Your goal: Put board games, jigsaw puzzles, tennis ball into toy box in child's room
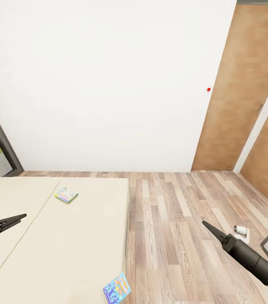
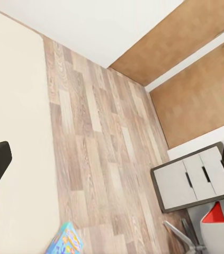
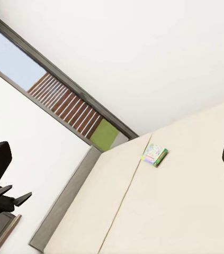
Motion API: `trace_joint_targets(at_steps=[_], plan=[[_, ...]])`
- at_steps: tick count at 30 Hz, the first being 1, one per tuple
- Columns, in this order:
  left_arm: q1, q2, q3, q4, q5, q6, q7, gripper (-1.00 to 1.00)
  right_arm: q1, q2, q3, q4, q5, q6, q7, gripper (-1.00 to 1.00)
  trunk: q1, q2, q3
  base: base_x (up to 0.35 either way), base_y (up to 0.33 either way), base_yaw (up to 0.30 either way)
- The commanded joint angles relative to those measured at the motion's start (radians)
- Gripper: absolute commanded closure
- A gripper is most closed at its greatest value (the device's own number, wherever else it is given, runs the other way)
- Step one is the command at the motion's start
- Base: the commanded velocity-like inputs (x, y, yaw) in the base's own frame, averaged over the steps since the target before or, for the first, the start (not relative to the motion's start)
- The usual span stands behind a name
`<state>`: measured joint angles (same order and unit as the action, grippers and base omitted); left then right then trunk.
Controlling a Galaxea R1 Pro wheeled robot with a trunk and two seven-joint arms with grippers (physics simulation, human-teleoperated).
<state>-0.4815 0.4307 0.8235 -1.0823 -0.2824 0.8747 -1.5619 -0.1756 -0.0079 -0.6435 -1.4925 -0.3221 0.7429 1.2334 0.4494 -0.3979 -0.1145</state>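
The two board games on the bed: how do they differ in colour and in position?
The blue board game lies at the near edge of the bed, overhanging its side toward the floor; the pale green-edged board game lies farther off, well inside the mattress. The first is vivid blue, the second pale. Both lie flat, untouched by either gripper.

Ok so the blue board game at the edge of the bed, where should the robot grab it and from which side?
Probably by the corner of the blue board game that overhangs the bed edge, coming in from the floor side. It lies flat, so only that overhang seems to give the fingers an underside. Right gripper is nearer that side.
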Motion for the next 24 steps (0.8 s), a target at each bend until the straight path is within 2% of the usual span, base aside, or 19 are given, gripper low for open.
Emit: trace_joint_targets(at_steps=[1,19,24], plan=[[-0.002,-0.001,0.002,-0.001,-0.011,0.010,-0.009,-1.00,-0.001,0.000,-0.001,0.000,-0.003,0.007,0.001,-1.00,0.001,-0.002,-0.001,0.000,0.000,0.134],[-0.002,-0.001,0.002,-0.001,-0.011,0.010,-0.009,-1.00,-0.001,-0.001,-0.001,0.001,-0.003,0.007,0.001,-1.00,0.001,-0.002,0.027,0.000,0.000,0.146],[-0.002,-0.001,0.003,-0.001,-0.011,0.010,-0.009,-1.00,-0.001,-0.001,-0.001,0.001,-0.003,0.007,0.001,-1.00,0.001,-0.002,0.035,0.000,0.000,0.072]])
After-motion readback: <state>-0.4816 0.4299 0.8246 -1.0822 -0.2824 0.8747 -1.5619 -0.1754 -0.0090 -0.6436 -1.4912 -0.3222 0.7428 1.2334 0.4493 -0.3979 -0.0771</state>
